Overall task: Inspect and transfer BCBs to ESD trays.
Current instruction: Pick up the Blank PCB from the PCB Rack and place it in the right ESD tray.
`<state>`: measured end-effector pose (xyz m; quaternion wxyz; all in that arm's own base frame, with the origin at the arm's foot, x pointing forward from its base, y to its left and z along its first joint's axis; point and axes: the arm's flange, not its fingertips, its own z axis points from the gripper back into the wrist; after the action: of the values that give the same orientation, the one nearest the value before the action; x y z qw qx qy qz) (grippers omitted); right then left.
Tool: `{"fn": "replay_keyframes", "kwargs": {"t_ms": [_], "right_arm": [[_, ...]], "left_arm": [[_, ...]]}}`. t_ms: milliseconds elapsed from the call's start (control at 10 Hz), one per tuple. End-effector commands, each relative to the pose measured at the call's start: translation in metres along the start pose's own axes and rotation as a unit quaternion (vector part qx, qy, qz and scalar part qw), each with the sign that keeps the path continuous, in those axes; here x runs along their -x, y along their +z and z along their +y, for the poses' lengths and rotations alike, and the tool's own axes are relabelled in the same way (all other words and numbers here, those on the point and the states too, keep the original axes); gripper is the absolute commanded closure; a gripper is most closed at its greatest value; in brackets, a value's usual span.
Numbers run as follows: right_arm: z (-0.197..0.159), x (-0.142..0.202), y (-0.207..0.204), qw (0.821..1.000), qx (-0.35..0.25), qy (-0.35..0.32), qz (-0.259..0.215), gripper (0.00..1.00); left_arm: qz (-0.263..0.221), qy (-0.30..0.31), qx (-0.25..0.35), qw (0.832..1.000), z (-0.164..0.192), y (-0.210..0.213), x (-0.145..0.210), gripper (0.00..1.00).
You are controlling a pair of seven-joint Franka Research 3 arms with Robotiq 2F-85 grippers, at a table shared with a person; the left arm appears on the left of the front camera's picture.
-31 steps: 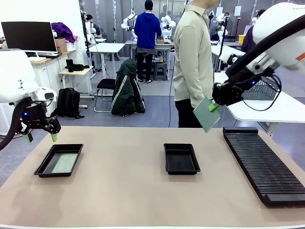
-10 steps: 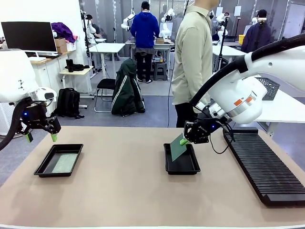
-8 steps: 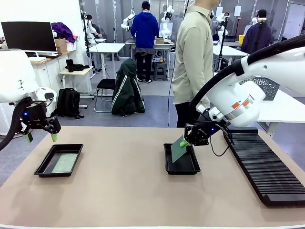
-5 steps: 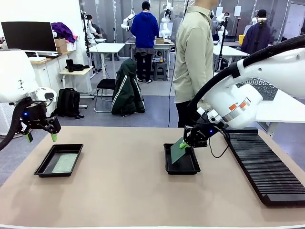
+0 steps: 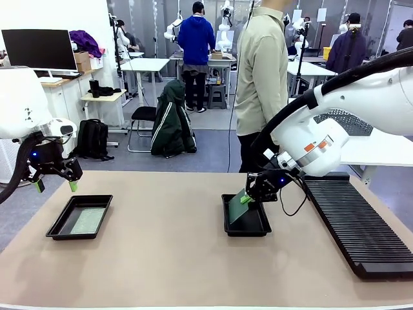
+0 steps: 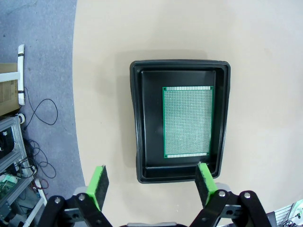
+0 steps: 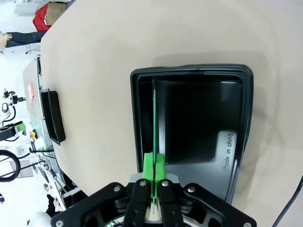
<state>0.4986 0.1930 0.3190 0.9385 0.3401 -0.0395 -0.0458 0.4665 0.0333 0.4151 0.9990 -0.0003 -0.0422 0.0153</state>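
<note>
A: Which step is it now?

B: The right gripper (image 5: 247,197) is clamped on a green board (image 5: 237,208) and holds it tilted, its low edge inside the middle tray (image 5: 246,227). The other board (image 6: 187,122) lies flat in the left tray (image 6: 142,118).

A: And the left gripper (image 6: 151,182)?

B: It hovers over that tray, fingers apart, holding nothing.

A: What is next?

B: I think the board must be laid flat on the floor, then the fingers released.

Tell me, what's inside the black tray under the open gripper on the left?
One green circuit board lies flat inside the left tray, below the open left gripper. The tray floor under the board is covered, so I cannot see it.
</note>
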Motion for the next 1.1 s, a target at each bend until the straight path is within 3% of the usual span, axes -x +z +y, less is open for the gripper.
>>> {"fn": "replay_keyframes", "kwargs": {"t_ms": [0,1000], "right_arm": [[-0.005,-0.003,-0.008,1.000,-0.015,0.010,-0.008,0.98],[-0.010,-0.007,-0.009,1.000,0.001,-0.003,0.005,0.98]], "left_arm": [[-0.004,-0.001,0.003,1.000,0.000,-0.002,0.001,0.03],[-0.004,-0.001,0.003,1.000,0.000,-0.002,0.001,0.03]]}}
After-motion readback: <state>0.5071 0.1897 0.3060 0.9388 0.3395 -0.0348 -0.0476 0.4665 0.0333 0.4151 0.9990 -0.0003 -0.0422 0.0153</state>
